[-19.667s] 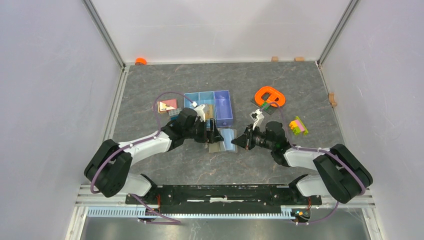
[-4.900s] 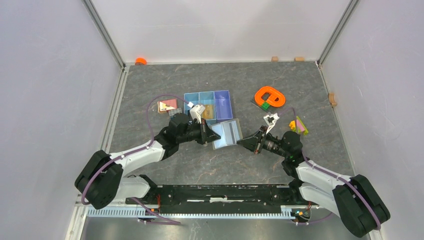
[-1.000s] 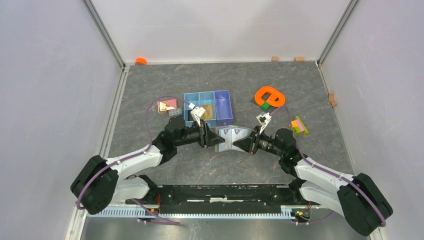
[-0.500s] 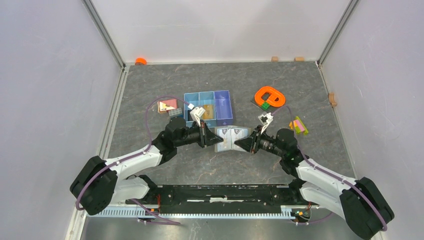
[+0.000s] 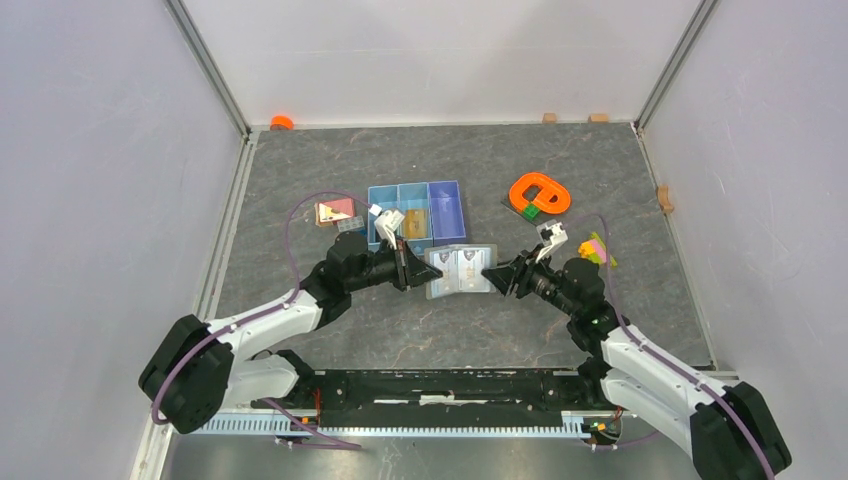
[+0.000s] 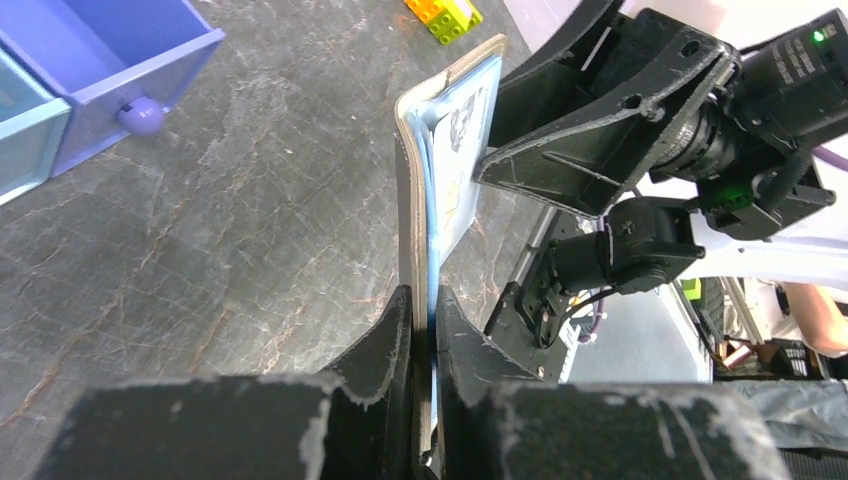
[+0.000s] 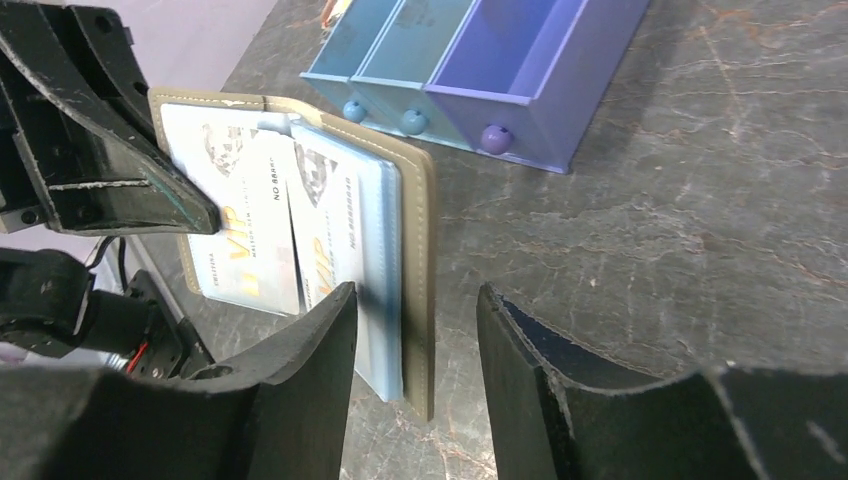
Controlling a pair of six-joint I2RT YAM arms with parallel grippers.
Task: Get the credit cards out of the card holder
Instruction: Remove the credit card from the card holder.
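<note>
- The card holder [image 5: 478,285] is held spread open between the 2 grippers over the middle of the table [image 5: 520,160], just on the near side of the blue-and-purple 3-compartment tray [image 5: 447,212], its pale blue inside facing up.
- 2 credit cards [image 5: 458,267] sit side by side in its slots. In the right wrist view they [image 7: 240,225] are whitish, with a dark emblem and "VIP" lettering, and both are seated in the holder [image 7: 424,250].
- The left gripper [image 5: 412,268] is clamped on the holder's left edge. In its wrist view, the 2 fingers [image 6: 395,330] pinch the taupe cover and blue lining [image 6: 425,190] between them, and the holder is seen edge-on.
- The left arm reaches from its base at the near left, elbow bent, forearm low and pointing right.
- The right gripper [image 5: 492,273] faces it from the other side with its jaws apart. In its wrist view the holder's right-hand stitched edge sits between the fingers [image 7: 320,350], but I cannot tell whether either finger touches it.
- The right arm mirrors the left, stretched forward from the near right with its wrist turned left.
- The holder is lifted off the table.
</note>
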